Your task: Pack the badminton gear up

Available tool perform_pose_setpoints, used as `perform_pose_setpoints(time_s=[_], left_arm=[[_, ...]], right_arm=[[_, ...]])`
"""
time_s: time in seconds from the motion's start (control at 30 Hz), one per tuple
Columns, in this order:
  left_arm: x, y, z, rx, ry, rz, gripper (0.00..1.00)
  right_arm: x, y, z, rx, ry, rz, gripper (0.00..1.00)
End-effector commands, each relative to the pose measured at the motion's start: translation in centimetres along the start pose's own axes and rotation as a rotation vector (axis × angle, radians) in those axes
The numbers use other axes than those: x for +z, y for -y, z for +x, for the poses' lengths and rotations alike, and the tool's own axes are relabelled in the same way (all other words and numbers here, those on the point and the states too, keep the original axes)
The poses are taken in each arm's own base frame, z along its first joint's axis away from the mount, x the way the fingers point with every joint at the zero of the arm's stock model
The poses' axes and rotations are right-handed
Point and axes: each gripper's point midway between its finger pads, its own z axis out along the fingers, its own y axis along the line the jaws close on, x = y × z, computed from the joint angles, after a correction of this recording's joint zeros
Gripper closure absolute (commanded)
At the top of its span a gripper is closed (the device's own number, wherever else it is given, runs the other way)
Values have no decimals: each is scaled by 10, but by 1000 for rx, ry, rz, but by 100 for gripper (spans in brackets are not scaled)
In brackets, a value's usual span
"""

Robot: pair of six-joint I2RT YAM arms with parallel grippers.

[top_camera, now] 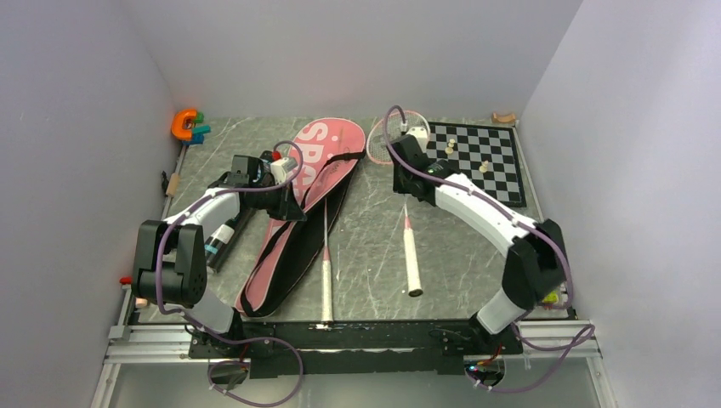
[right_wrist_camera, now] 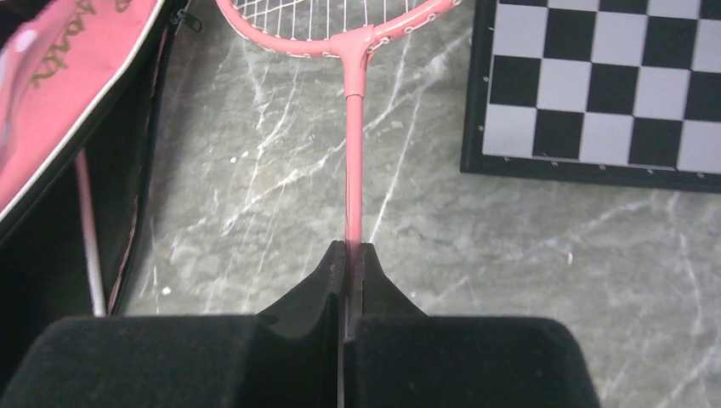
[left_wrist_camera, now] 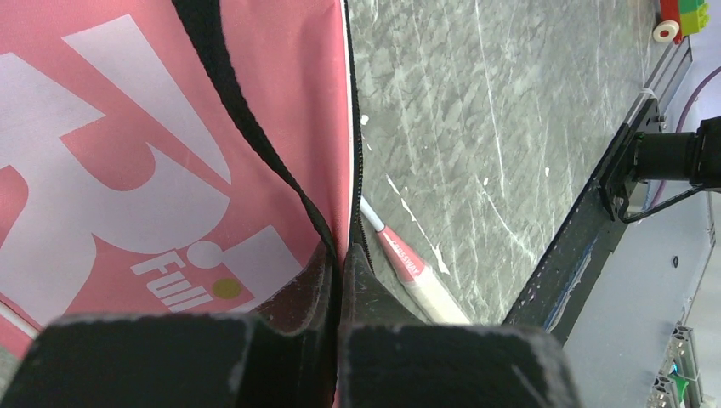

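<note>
Left gripper (left_wrist_camera: 340, 259) has its two fingers squeezed together on the black edge of the pink bag (top_camera: 319, 153). One racket (top_camera: 326, 276) pokes out of the bag just beside that gripper, with its handle toward the arms. Right gripper (right_wrist_camera: 349, 252) is pinched tight on the thin pink stick of the other racket (right_wrist_camera: 353, 102). That racket's round head lies past the fingers, near the chessboard (right_wrist_camera: 595, 85).
</note>
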Motion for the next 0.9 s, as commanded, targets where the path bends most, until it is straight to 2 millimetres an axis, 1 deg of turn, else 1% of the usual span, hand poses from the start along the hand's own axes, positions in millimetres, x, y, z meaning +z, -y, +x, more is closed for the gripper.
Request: perform_pose_setpoints(time_s=[0.0, 0.03, 0.07, 0.1, 0.17, 0.33, 0.5, 0.63, 0.8, 0.87], left_arm=[[-3, 13, -22, 17, 43, 56, 100], [-3, 13, -24, 17, 44, 57, 100], [-3, 13, -26, 18, 47, 58, 100], [-3, 13, -28, 22, 50, 57, 100], [-4, 13, -33, 29, 58, 54, 100], [-4, 12, -37, 32, 59, 47, 100], [-2, 10, -39, 33, 55, 45, 100], [-1, 8, -39, 30, 49, 33, 100], [0, 7, -40, 31, 46, 25, 100], [1, 6, -39, 30, 38, 22, 100]], right_arm=[[-44, 20, 13, 19, -16, 41, 100], [-52, 22, 20, 12, -26, 38, 100], [-65, 22, 24, 7, -18, 19, 100], [-73, 24, 28, 3, -17, 9, 100], [-91, 23, 42, -16, -29, -26, 100], [-128, 27, 75, -55, -110, -80, 100], [-160, 9, 109, -78, -184, -230, 100], [-178, -2, 127, -95, -209, -286, 100], [-193, -29, 151, -135, -247, -365, 100], [-200, -45, 160, -159, -252, -404, 100]])
